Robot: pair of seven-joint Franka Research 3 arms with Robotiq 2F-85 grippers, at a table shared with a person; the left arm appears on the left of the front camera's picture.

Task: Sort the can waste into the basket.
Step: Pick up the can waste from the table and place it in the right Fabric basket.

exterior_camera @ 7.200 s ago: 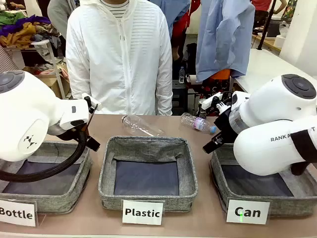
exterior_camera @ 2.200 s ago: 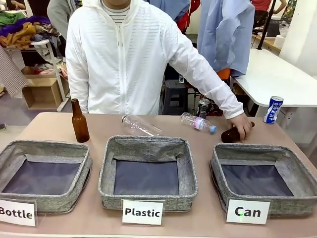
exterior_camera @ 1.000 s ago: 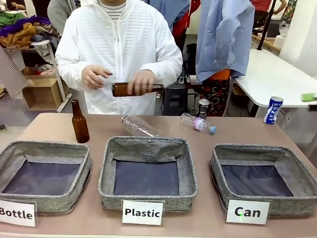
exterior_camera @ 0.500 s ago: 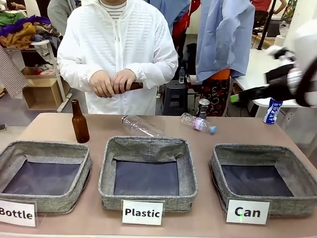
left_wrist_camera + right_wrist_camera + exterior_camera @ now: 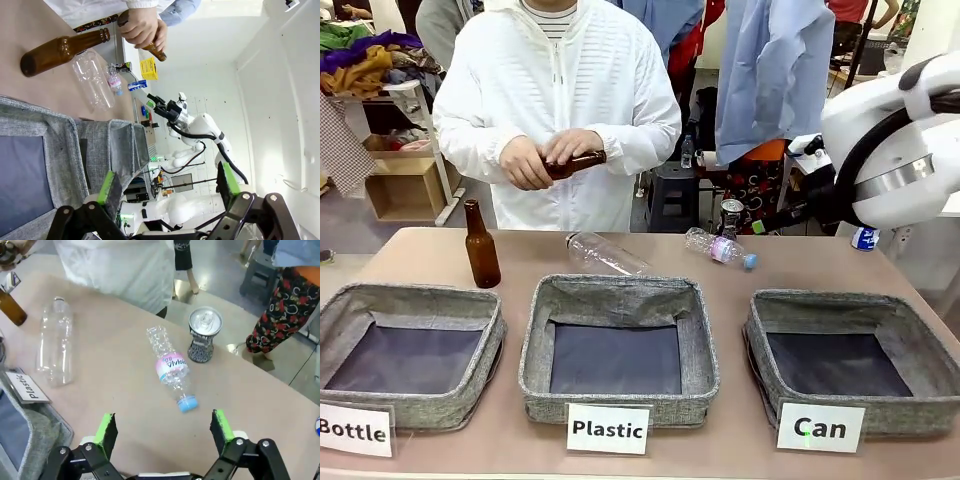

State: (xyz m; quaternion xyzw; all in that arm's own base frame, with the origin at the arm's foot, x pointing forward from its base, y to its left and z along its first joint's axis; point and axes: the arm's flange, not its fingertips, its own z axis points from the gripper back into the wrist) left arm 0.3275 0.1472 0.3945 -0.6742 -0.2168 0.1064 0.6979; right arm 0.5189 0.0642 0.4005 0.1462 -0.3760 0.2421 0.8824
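The left arm's jaws stood wide in the left wrist view, green pads [image 5: 107, 187] well apart with nothing between them, above the wall of a grey basket [image 5: 60, 145]. On the counter [image 5: 535, 250], the leftmost basket carded "Bottle" [image 5: 415, 297] had a brown bottle [image 5: 480, 245] standing upright just behind it. Across the counter a person [image 5: 560, 90] in a white jacket held a second brown bottle [image 5: 582, 162] in both hands [image 5: 525, 165] at chest height. A large clear bottle [image 5: 607, 254] lay on its side behind the middle basket carded "Plastic" [image 5: 620, 290]. Farther right lay a smaller clear bottle [image 5: 718, 247] with a pink label and a blue cap. The dark can [image 5: 731, 216] stood upright at the counter's far edge, just beside that bottle. The basket carded "Can" [image 5: 825, 303] sat at the near right, well apart from the dark can. The blue-and-white can [image 5: 863, 238] stood near the far right corner, partly hidden behind the right arm [image 5: 905, 150], also outside that basket. The right arm's jaws were spread wide in the right wrist view, green pads [image 5: 106, 427] well apart and gripping nothing, above the bare counter on the near side of the small bottle and the dark can.
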